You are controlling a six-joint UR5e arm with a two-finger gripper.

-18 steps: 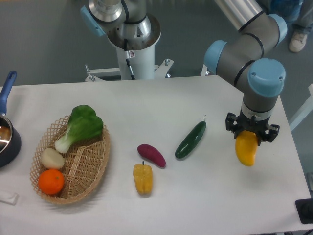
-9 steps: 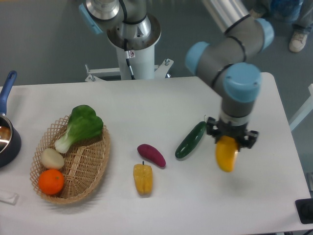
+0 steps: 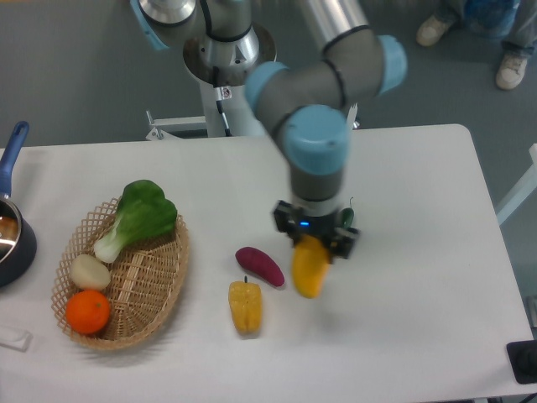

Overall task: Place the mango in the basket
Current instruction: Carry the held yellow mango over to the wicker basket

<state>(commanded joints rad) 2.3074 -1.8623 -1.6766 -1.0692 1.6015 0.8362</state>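
- Your pincer (image 3: pixel 314 241) is clamped on the mango (image 3: pixel 308 267): smooth, yellow-orange, hanging lengthwise above the surface (image 3: pixel 403 319).
- It hangs beside the purple sweet potato (image 3: pixel 260 266), well right of the basket (image 3: pixel 155 285).

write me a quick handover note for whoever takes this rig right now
Gripper: shut on the mango, which hangs from it above the table, just right of the purple eggplant and the yellow pepper.
Basket: at the table's left, holding bok choy, a pale round vegetable and an orange; its right half looks free.
Done: mango picked up and lifted off the table.
Left: carry it left over the eggplant and pepper to the basket, lower it in, open the gripper.
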